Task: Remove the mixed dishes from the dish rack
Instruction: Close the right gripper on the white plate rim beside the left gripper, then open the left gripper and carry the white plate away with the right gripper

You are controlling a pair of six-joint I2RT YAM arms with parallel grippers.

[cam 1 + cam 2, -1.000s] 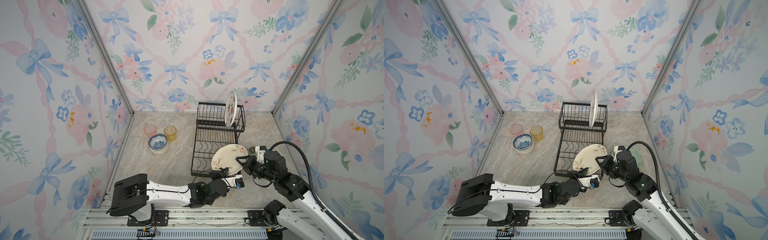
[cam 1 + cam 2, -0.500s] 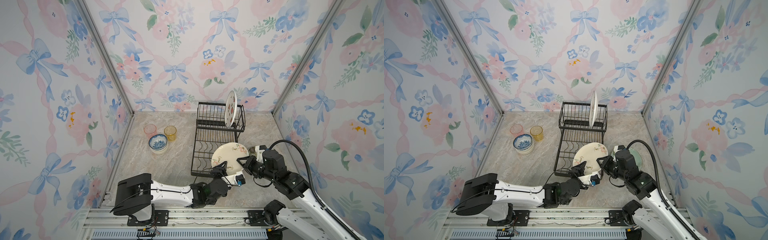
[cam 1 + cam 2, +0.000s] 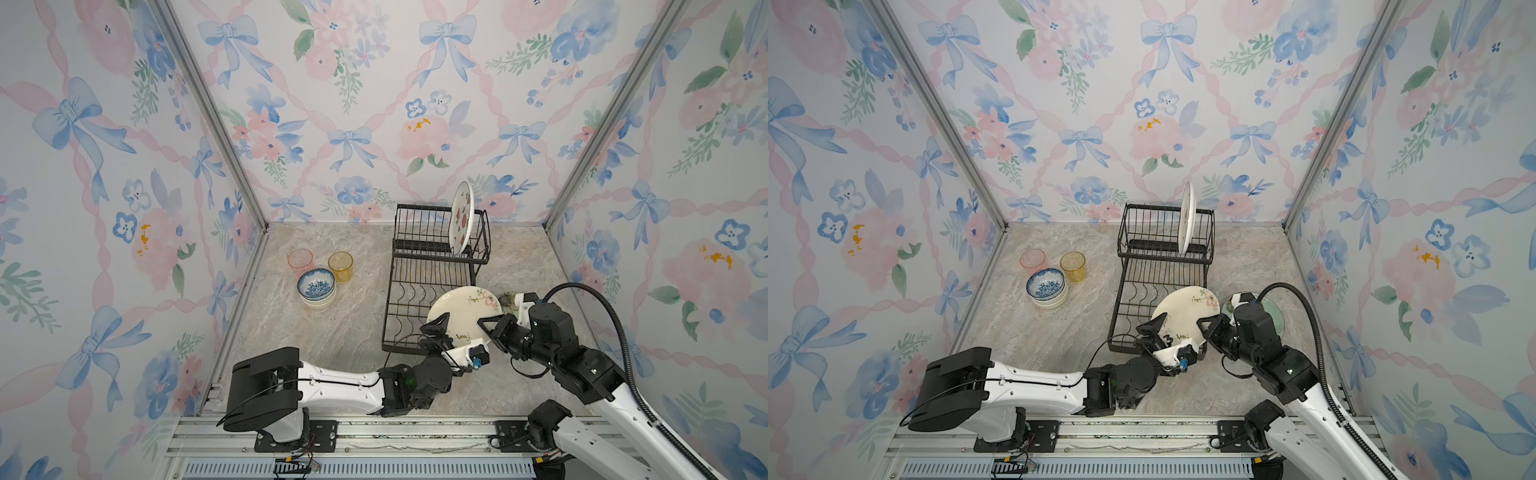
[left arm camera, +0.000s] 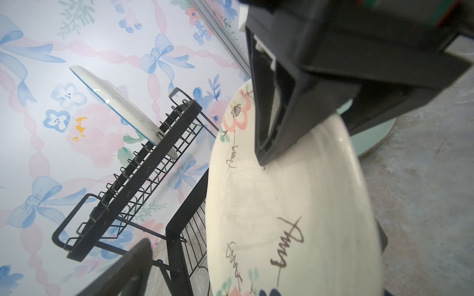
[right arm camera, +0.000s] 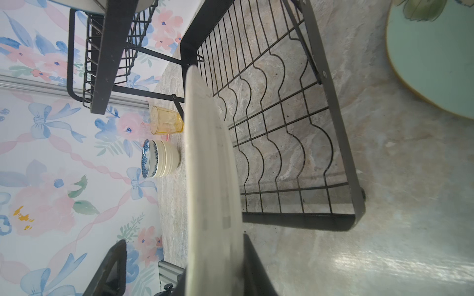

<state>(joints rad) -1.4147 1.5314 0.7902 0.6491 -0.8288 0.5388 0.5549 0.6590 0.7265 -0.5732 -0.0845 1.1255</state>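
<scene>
Cream glaze, smooth and glossy, on a round shallow flowered plate [image 3: 459,313] with pink blossoms and thin brown script. Hangs tilted above the near right corner of the black wire rack [image 3: 419,299], over its flat lower tray of wavy dividers. Pinched at the rim by the right gripper [image 3: 484,326], jaws narrow around it, one dark finger [image 4: 295,123] flat against the glazed face. From the right wrist, shows edge-on as a thin pale arc [image 5: 213,166].

Just beside the near edge sits the left gripper [image 3: 449,338], jaws spread wide and clamping nothing, one black finger [image 4: 123,274] apart from the rim.

On the raised slotted shelf at the back stands an upright plate [image 3: 461,218], cream with red prints.

Flat on the veined stone-look table [image 3: 332,332], right of the rack, lies a mint plate [image 3: 1273,318], partly hidden by the right arm.

Well to the left: a blue-patterned bowl [image 3: 316,284] nested on ribbed cream bowls [image 3: 319,302], with a pink tumbler [image 3: 300,259] and an amber tumbler [image 3: 340,264], both translucent, just behind.
</scene>
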